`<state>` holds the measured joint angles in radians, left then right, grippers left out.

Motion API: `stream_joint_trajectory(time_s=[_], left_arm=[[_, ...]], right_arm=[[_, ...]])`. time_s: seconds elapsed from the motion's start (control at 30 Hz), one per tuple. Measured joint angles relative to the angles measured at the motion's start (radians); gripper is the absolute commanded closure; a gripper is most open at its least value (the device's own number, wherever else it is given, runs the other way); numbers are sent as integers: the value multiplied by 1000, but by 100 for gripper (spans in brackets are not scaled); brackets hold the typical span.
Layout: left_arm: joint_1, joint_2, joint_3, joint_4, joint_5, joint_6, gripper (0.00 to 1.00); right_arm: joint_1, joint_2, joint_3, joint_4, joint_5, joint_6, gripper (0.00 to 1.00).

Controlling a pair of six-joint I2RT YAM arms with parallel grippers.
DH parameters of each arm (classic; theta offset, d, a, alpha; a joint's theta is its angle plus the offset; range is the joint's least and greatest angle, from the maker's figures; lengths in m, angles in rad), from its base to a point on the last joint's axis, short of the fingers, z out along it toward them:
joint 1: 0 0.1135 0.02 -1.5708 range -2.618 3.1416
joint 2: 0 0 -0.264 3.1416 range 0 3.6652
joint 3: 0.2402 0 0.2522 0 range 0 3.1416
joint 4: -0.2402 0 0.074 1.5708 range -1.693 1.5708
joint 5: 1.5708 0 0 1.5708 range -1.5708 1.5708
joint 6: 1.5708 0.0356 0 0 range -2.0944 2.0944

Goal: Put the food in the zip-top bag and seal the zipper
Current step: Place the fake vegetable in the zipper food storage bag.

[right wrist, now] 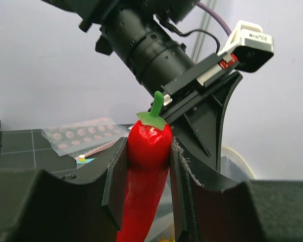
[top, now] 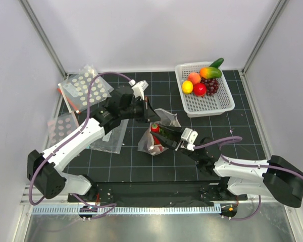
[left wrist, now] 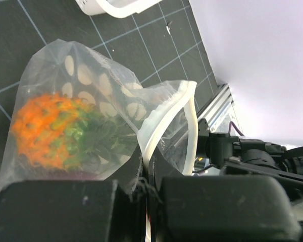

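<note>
The white-dotted zip-top bag (top: 159, 136) lies at the table's centre with its mouth held up. My left gripper (left wrist: 147, 166) is shut on the bag's zipper strip (left wrist: 164, 121); it shows in the top view (top: 152, 117) too. The orange pineapple (left wrist: 43, 131) with its green crown lies inside the bag. My right gripper (right wrist: 147, 159) is partly open around the red chili pepper (right wrist: 146, 171), stem up, right at the bag's mouth (top: 155, 129). A round red fruit (top: 200, 89) sits in the basket. The eggplant does not show.
A white basket (top: 204, 103) at the back right holds a peach, lemon, mango and dark grapes. More dotted bags (top: 83, 88) and a plain clear bag (top: 108, 137) lie at the left. White walls close in the table.
</note>
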<state>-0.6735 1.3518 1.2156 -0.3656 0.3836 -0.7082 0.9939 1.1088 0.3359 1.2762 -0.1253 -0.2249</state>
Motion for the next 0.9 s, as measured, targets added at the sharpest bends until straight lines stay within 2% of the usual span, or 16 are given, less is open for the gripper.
stream_joint_trajectory(time_s=[0.03,0.3,0.47,0.5,0.7,0.8,0.83,0.9], left_arm=[[1,-2,-3,4,-5,0,98],[3,-2,-17,10,-73,5,98],[6,-20,-29,8,-137,11,98],[6,-28,-32,6,-151,12,98],[6,-55,-40,8,-219,30,98],[6,-61,-50,8,-256,41,98],[6,-63,-54,8,-270,45,98],[6,-68,-63,7,-294,54,98]], right_arm=[[0,6,-5,1,9,3,56],[1,9,-30,0,71,19,47],[1,-41,-71,2,109,16,29],[1,-51,-78,2,114,13,28],[1,-71,-89,3,157,39,28],[2,-80,-70,-8,251,135,30],[2,-93,-53,-29,284,166,35],[2,-143,12,-127,374,235,39]])
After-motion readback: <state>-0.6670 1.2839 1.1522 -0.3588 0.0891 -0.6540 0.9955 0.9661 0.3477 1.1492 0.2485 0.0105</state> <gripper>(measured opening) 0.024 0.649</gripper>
